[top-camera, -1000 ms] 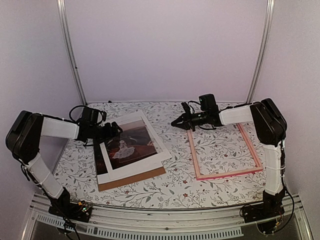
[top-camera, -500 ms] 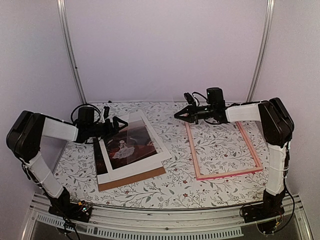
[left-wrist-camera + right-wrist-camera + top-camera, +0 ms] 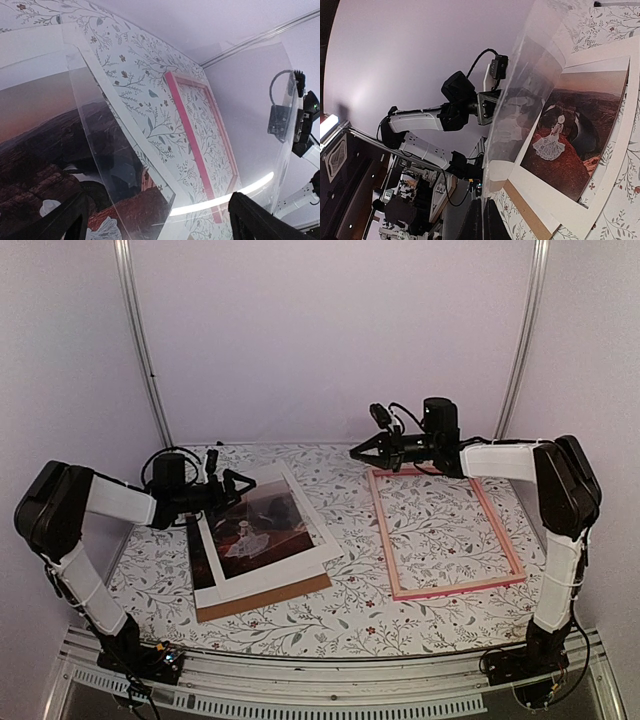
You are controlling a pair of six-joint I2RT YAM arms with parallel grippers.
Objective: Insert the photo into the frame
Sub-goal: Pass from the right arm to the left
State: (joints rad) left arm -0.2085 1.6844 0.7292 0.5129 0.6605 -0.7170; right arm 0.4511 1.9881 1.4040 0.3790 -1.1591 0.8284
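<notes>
Two grippers: L gripper [image 3: 228,472] jaws wide apart, nr photo's far-left corner; R gripper [image 3: 356,452] pinched shut on clear sheet [image 3: 520,115], raised.
Photo [image 3: 265,525]: flat under white mat [image 3: 250,585], left of frame [image 3: 455,588].

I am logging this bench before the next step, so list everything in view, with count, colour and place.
flower-patterned table covering: one, white with grey sprigs, across the tabletop
thin-railed pink rectangular picture frame: one, pink, flat on the right, pattern showing through it
dark reddish photo print with a white-dressed figure: one, in the left stack, under the white mat
white card mat: one, white, on top of the photo
plain brown backing board: one, brown, at the bottom of the stack
clear transparent sheet: one, see-through, in the air between the tools
left tool: one, black, open, above the stack's far edge
right tool: one, black, shut on the sheet's edge, raised near the frame's far left corner
</notes>
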